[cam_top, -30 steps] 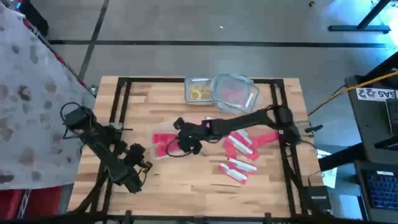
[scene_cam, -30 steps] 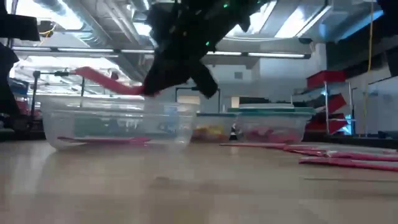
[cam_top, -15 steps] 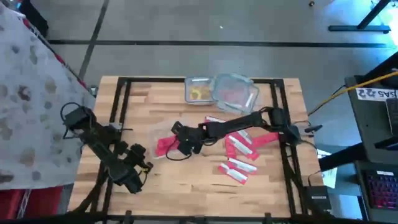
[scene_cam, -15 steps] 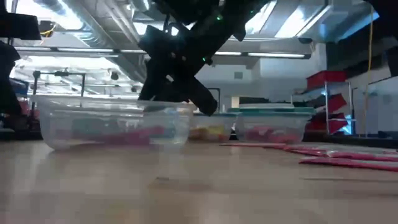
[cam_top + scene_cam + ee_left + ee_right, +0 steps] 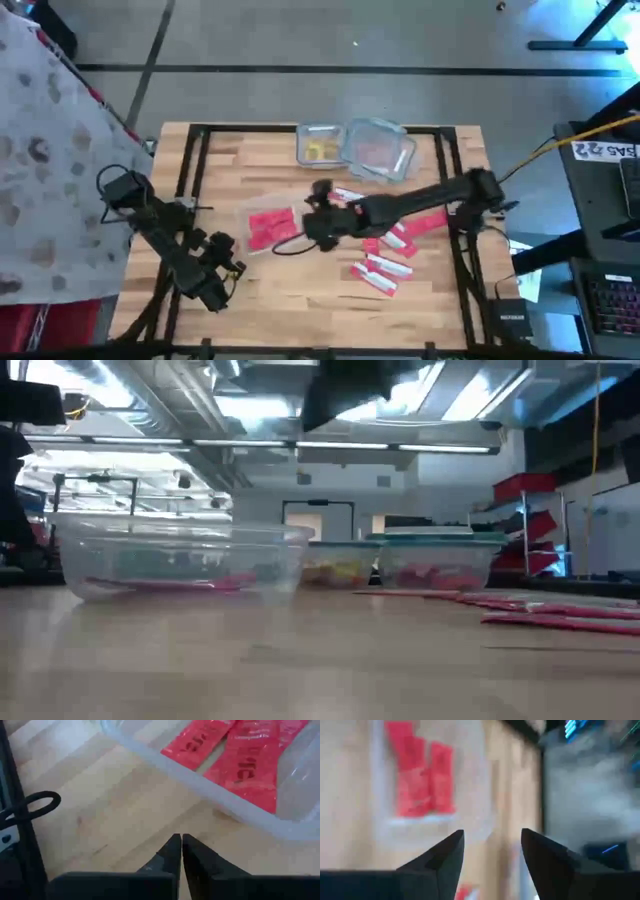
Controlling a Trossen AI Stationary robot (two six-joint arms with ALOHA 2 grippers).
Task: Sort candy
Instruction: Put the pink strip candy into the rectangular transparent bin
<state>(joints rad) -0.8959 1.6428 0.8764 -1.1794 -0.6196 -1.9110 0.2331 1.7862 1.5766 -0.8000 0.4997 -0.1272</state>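
Observation:
The candy is flat red packets. A few lie in a clear tub (image 5: pixel 270 228), seen close in the left wrist view (image 5: pixel 235 760) and the right wrist view (image 5: pixel 420 787). More packets (image 5: pixel 382 272) lie loose on the table to the right. My right gripper (image 5: pixel 315 212) hangs open in the air just right of the tub, with nothing between its fingers (image 5: pixel 490 850). My left gripper (image 5: pixel 232 262) is shut and empty, near the table's left front, pointing at the tub (image 5: pixel 180 851).
Two more clear tubs stand at the far edge, one with yellow pieces (image 5: pixel 320 147) and one with red sweets (image 5: pixel 378 150). Loose red packets (image 5: pixel 540 610) lie in a small group right of the table's middle. A black frame rail (image 5: pixel 190 180) runs along the table's left side.
My right gripper held a red packet over the near tub, opened and let it go. The packet fell and now lies flat in the tub. The gripper then rose to the top edge of the low view, rolled, and drew back toward the table's right.

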